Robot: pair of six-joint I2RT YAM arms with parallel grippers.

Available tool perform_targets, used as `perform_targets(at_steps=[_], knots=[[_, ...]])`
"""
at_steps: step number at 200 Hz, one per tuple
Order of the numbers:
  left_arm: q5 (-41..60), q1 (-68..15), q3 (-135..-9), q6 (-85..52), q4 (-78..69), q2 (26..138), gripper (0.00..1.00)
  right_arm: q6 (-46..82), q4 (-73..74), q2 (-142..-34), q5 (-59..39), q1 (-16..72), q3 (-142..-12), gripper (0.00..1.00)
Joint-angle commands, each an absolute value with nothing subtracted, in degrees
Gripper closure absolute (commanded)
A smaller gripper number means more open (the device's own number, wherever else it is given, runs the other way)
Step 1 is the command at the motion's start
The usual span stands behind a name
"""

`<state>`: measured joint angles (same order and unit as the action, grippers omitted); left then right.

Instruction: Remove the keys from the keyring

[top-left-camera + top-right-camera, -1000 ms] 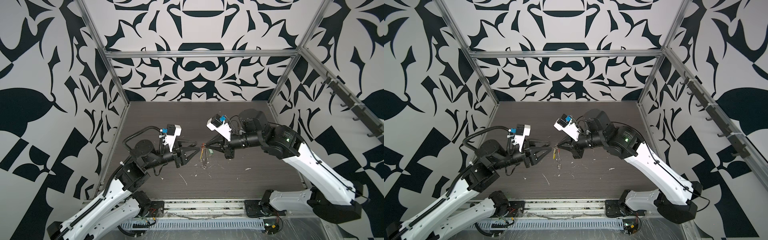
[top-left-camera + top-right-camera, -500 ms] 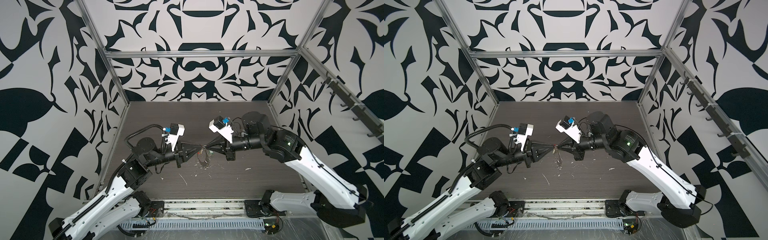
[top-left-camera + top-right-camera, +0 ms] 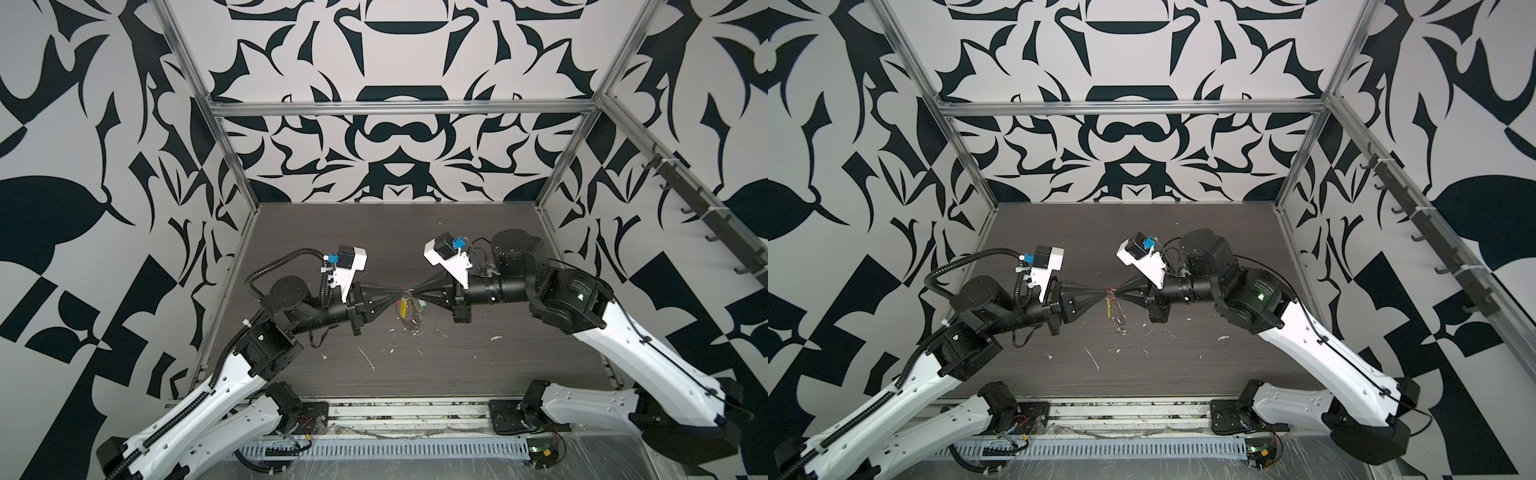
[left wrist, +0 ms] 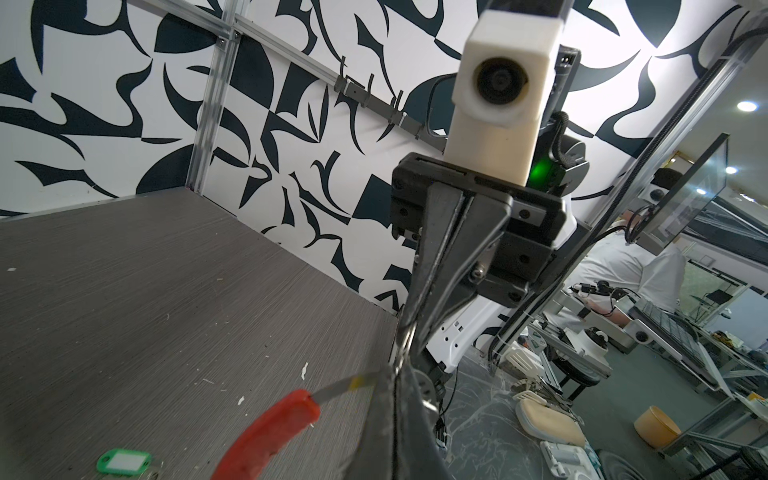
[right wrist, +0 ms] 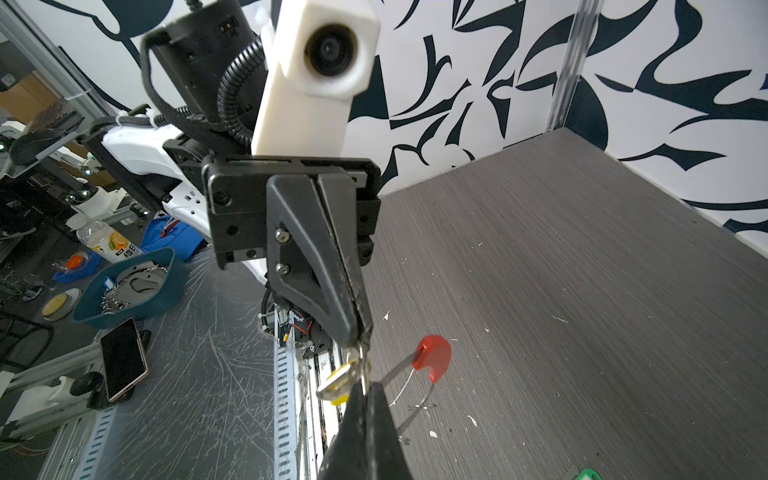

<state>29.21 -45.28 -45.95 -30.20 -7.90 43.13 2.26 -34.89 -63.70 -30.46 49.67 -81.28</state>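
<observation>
My two grippers meet tip to tip above the middle of the table, left gripper (image 3: 398, 292) and right gripper (image 3: 414, 294), both shut. Between them hangs the keyring (image 3: 410, 318), a thin silvery hoop with a red sleeve (image 5: 434, 357). The right gripper (image 5: 365, 388) pinches the hoop's wire ring. The left gripper (image 5: 359, 338) pinches the small wire ring carrying the yellow-tagged key (image 5: 338, 386). In the left wrist view the left gripper (image 4: 395, 374) is shut where the strip (image 4: 340, 384) enters. The green-tagged key (image 4: 124, 461) lies on the table, apart from the hoop.
Small white flecks (image 3: 368, 357) lie scattered on the dark wood-grain table (image 3: 374, 232). Patterned walls with aluminium posts (image 3: 232, 166) enclose the left, back and right. A slotted rail (image 3: 382, 451) runs along the front edge between the arm bases.
The left gripper, open a second ago, moved right to the hanging keyring and shut on it. The right gripper stayed shut on the keyring and shifted slightly.
</observation>
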Motion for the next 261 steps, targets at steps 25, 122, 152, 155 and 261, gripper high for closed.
perform_targets(at_steps=[25,122,152,155,261], knots=[[26.9,-45.1,-44.2,-32.2,-11.6,41.6,1.0,7.9,-20.9,-59.5,-28.0,48.9,-76.7,1.0],[28.7,-45.1,-43.7,-35.7,-11.7,45.2,1.0,12.6,-12.6,-57.8,-28.6,47.3,-72.2,1.0],[26.2,-45.2,-44.3,-34.8,-7.7,42.6,0.9,12.0,-14.3,-57.8,-29.8,46.8,-72.6,1.0],[25.9,-45.2,-44.4,-34.7,-7.4,42.2,0.88,12.0,-14.4,-57.8,-29.9,46.8,-72.6,1.0],[19.6,-45.2,-45.1,-31.2,-4.4,40.0,0.46,11.5,-19.5,-57.4,-26.0,46.8,-70.5,1.0]])
